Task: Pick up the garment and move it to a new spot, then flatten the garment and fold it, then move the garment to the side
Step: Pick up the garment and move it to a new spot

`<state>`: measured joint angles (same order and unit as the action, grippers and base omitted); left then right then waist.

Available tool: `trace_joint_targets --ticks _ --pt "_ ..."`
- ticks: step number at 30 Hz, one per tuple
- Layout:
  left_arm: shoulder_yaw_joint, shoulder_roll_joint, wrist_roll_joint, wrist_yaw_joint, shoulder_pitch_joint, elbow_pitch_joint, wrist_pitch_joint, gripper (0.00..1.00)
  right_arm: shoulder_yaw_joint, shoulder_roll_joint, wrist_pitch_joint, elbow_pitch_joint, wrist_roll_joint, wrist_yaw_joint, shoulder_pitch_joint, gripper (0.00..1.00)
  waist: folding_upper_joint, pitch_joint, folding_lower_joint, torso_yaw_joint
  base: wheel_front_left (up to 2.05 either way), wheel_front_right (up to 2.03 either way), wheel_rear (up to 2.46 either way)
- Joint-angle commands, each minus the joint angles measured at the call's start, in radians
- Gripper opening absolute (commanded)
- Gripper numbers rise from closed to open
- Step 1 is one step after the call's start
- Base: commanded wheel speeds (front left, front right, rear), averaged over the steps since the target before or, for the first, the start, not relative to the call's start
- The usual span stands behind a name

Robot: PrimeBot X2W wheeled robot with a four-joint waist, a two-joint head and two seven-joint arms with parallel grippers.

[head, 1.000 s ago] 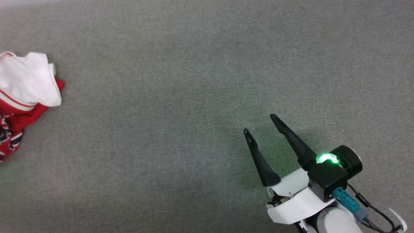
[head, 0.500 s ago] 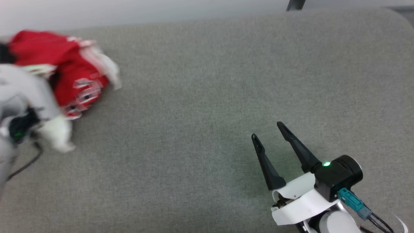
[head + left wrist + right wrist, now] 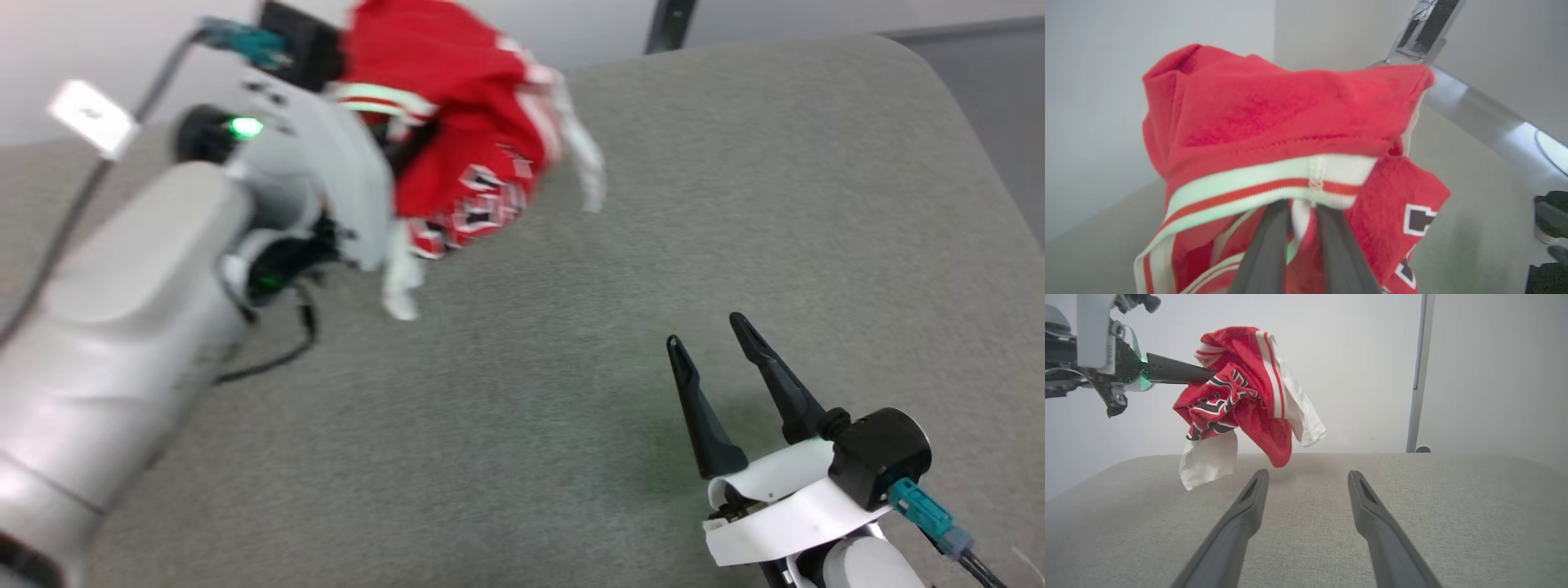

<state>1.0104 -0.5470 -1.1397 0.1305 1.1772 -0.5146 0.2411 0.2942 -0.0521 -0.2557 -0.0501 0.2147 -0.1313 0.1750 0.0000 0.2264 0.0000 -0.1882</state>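
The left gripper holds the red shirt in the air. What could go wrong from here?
The left gripper pinches only the striped trim of the garment, so the bundle may slip out.
It hangs crumpled, a white sleeve dangling; it may land bunched on the grey surface.
The sleeve could brush the open right gripper.

Bright red garment (image 3: 457, 106), white sleeves, white-red-white stripe trim, and lettering that was black with white outlines. Fingers of the left gripper (image 3: 1300, 214) were dark grey; its arm (image 3: 122, 327) was pale grey with a green light (image 3: 245, 126). The right gripper (image 3: 705, 330) had black fingers, a white shell, a black wrist block and a teal connector (image 3: 922, 506). The padded surface (image 3: 571, 408) was plain heathered grey, with a faint green tint near the right gripper. The wall (image 3: 1363, 355) was off-white, no pattern.
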Motion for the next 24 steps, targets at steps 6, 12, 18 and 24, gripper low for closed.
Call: trace_joint_targets --ticks 6,12,18,24 --pt "0.081 0.055 0.016 0.000 -0.047 -0.054 -0.052 0.00 -0.026 0.002 -0.009 0.006 0.036 0.001 0.009 1.00 0.0000 0.053 0.0000 -0.075 0.00 0.00 0.00" --pt "0.221 0.026 0.075 0.000 -0.094 -0.138 -0.031 0.00 -0.036 0.002 -0.010 0.022 0.049 0.001 0.009 1.00 0.0000 0.054 0.0000 -0.083 0.00 0.00 0.00" --pt "0.264 0.010 0.100 0.000 -0.138 -0.139 0.022 0.00 -0.032 0.002 -0.010 0.017 0.045 0.001 -0.005 1.00 0.0000 0.028 0.0000 -0.063 0.00 0.00 0.00" --pt "0.273 0.031 0.174 0.000 -0.161 -0.156 0.055 0.00 -0.015 0.002 -0.011 0.017 0.046 0.001 0.005 1.00 0.0000 0.030 0.0000 -0.066 0.00 0.00 0.00"
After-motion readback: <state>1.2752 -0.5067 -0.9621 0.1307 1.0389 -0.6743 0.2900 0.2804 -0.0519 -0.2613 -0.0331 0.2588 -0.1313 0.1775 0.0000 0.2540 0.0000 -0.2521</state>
